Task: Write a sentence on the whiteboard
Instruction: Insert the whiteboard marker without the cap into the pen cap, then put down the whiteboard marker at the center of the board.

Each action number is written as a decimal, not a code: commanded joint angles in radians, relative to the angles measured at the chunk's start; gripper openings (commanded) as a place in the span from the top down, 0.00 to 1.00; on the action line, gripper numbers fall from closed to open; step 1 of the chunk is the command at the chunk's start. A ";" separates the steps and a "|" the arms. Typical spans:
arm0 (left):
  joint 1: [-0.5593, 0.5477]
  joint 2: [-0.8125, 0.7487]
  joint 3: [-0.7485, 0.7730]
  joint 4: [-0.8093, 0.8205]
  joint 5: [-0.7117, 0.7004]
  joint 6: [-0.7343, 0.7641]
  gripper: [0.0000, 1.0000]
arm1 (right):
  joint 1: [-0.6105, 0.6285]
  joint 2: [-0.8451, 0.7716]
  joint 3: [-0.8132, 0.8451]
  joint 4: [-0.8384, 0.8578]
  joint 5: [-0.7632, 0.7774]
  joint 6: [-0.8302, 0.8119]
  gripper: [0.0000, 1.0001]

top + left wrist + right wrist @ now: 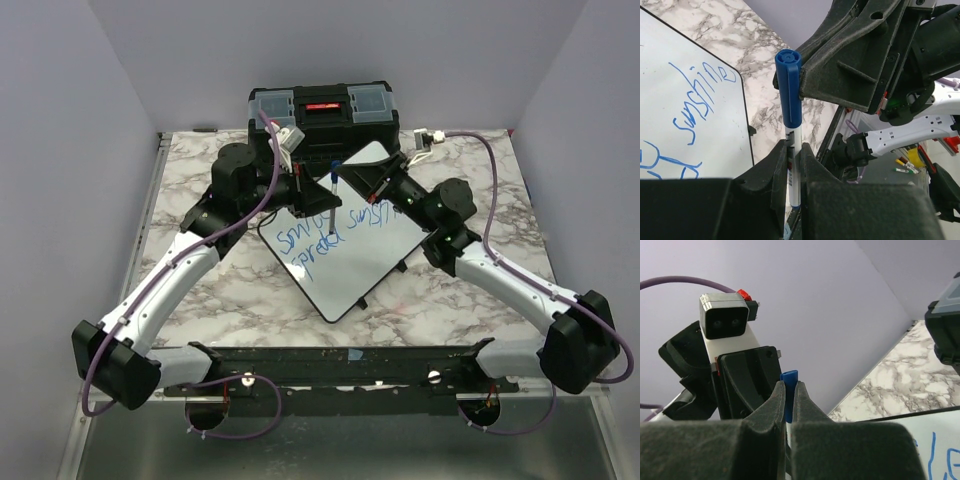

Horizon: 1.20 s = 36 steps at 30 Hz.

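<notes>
The whiteboard lies turned like a diamond on the marble table. It also shows in the left wrist view and the right wrist view. The sentence is on it in blue, in two lines; "sunshine" reads clearly. My left gripper is shut on the white barrel of a marker, held upright above the board's far corner. My right gripper is shut on the marker's blue cap, which sits on the barrel.
A black toolbox with a red handle stands just behind the board; its corner shows in the right wrist view. The marble table ends at a black rail in front. Loose markers lie off the table's side.
</notes>
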State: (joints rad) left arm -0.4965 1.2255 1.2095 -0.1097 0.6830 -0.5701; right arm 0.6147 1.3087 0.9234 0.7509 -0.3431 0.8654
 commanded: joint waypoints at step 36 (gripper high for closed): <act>-0.331 0.362 0.054 0.126 -0.233 0.154 1.00 | 0.040 -0.336 0.296 -0.907 0.995 -0.578 0.00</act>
State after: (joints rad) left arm -0.7315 1.4952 1.2079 0.0231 0.5365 -0.4549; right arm 0.6491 1.0187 1.1976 -0.1661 0.5823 0.3225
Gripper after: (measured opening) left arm 0.116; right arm 0.998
